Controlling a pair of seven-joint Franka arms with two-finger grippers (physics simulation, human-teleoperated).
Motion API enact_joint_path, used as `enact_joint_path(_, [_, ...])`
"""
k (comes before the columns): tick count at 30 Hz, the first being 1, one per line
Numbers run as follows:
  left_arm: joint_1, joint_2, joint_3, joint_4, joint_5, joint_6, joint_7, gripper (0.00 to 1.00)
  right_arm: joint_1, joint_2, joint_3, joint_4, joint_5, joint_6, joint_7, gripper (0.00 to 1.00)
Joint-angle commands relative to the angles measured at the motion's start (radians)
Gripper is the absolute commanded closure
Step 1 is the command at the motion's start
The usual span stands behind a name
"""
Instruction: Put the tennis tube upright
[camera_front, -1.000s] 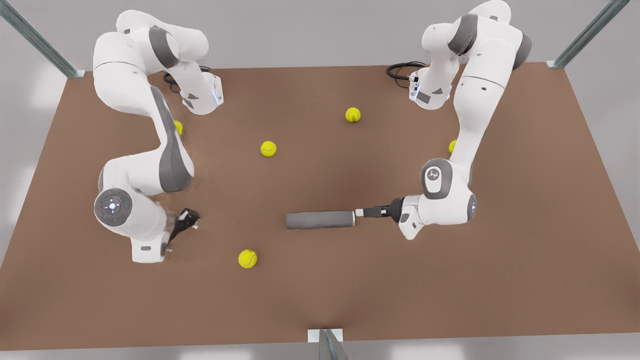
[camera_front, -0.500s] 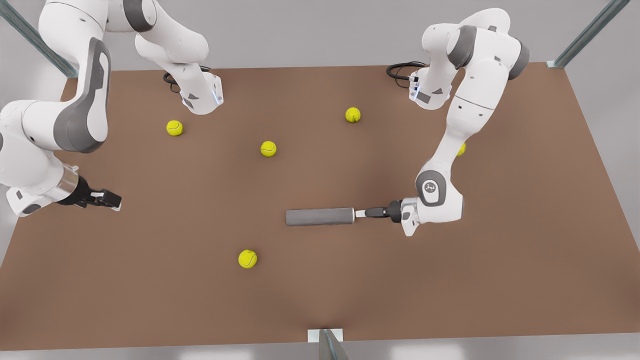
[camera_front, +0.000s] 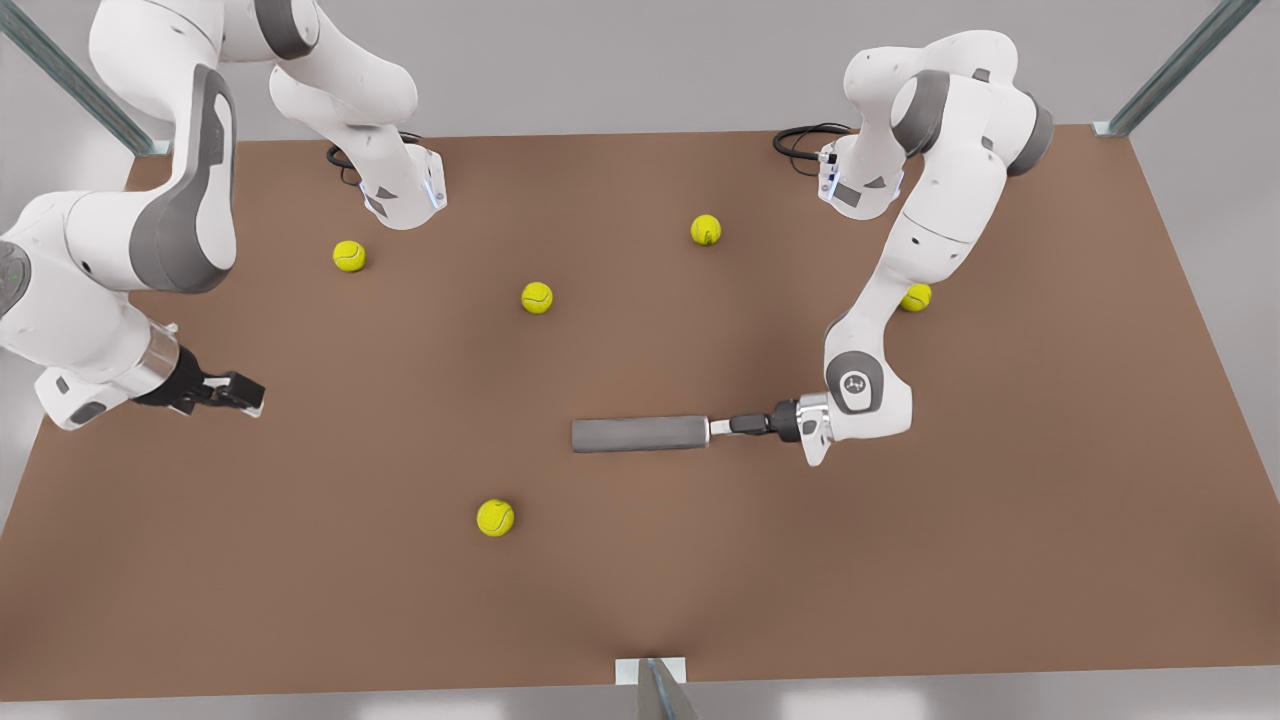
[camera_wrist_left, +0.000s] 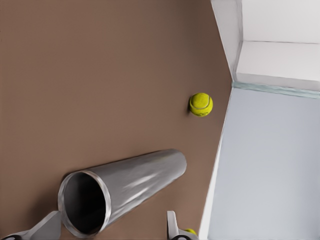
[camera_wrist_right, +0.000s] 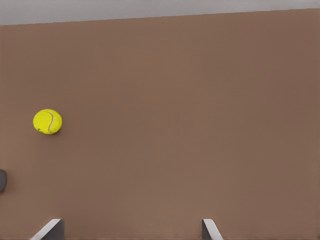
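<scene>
Evenly and softly lit from above, without hard shadows. Faint dark patches under the arms on the brown table (camera_front: 640, 560). Pale streaks of glare along the tennis tube (camera_wrist_left: 125, 185), its open mouth dark inside. Slight smearing at arm edges; yellow-green balls crisp.

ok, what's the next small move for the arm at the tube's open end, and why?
Probably ease the left tool forward until its open fingers flank the pale rim of the grey metallic tennis tube, ready to close. The tube lies flat on the brown table, and the fingers sit just short of its open end, gripping nothing. The right tool waits open at the front view's left.
</scene>
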Motion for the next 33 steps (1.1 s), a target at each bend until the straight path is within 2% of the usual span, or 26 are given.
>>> enact_joint_path(1, [0.000, 0.002, 0.000, 0.002, -0.033, 0.000, 0.000, 0.00, 0.001, -0.013, -0.002, -0.027, -0.003, 0.013, 0.000, 0.00])
enact_joint_path(4, [0.000, 0.010, -0.001, 0.011, -0.039, 0.000, 0.000, 0.00, 0.012, -0.062, 0.011, -0.031, -0.034, -0.059, 0.020, 0.00])
enact_joint_path(28, [-0.109, 0.065, -0.005, 0.052, -0.260, 0.074, 0.061, 0.01, 0.009, -0.023, 0.006, 0.018, -0.035, -0.007, -0.017, 0.00])
enact_joint_path(29, [-0.109, 0.065, -0.005, 0.054, -0.263, 0.071, 0.061, 0.07, 0.009, -0.023, 0.006, 0.019, -0.035, -0.007, -0.017, 0.00])
enact_joint_path(31, [-0.107, 0.065, -0.005, 0.061, -0.268, 0.063, 0.061, 0.26, 0.009, -0.023, 0.006, 0.018, -0.035, -0.007, -0.017, 0.00])
enact_joint_path(32, [-0.107, 0.065, -0.005, 0.061, -0.268, 0.058, 0.061, 0.29, 0.009, -0.023, 0.006, 0.018, -0.035, -0.007, -0.017, 0.00])
enact_joint_path(33, [-0.098, 0.064, -0.006, 0.066, -0.269, 0.052, 0.060, 0.29, 0.009, -0.023, 0.006, 0.019, -0.035, -0.007, -0.017, 0.00])
